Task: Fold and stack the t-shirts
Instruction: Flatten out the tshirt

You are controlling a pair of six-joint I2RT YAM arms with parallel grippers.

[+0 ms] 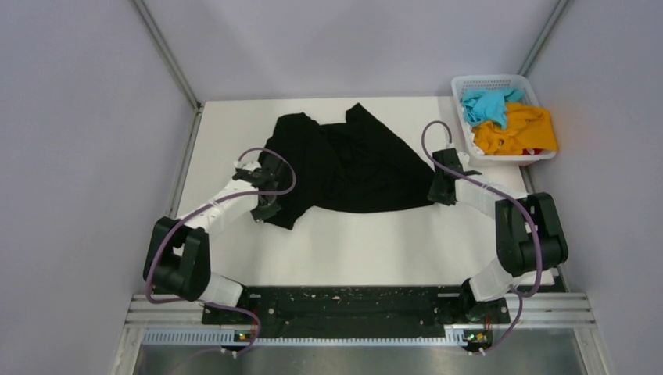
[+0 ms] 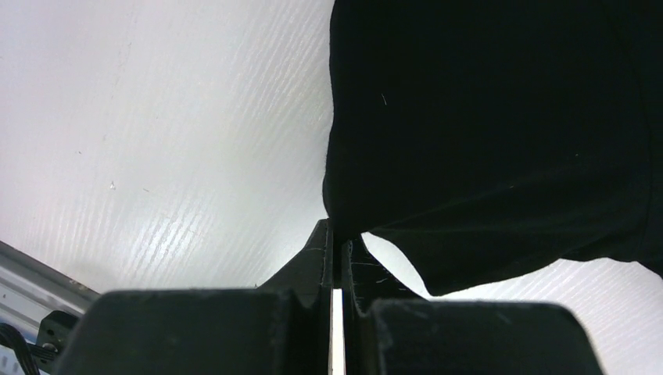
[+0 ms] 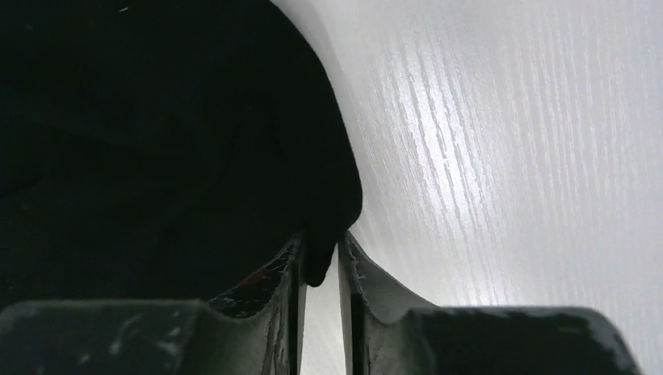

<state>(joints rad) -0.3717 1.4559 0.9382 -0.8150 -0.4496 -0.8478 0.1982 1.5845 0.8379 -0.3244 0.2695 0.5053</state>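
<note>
The large black t-shirt (image 1: 344,160) lies spread and rumpled on the white table (image 1: 367,242). My left gripper (image 1: 266,205) is at its near-left corner. In the left wrist view it (image 2: 338,234) is shut on the black shirt's (image 2: 485,125) edge. My right gripper (image 1: 435,187) is at the shirt's right corner. In the right wrist view it (image 3: 320,244) is shut on a fold of the black shirt (image 3: 156,141), with a narrow gap left between the fingers. The turquoise-blue t-shirt (image 1: 486,105) and the orange-yellow t-shirt (image 1: 522,131) lie bunched in the basket.
The white lattice basket (image 1: 500,78) stands at the table's far right corner. Grey walls and metal frame posts close in the table on three sides. A black rail (image 1: 344,301) with both arm bases runs along the near edge.
</note>
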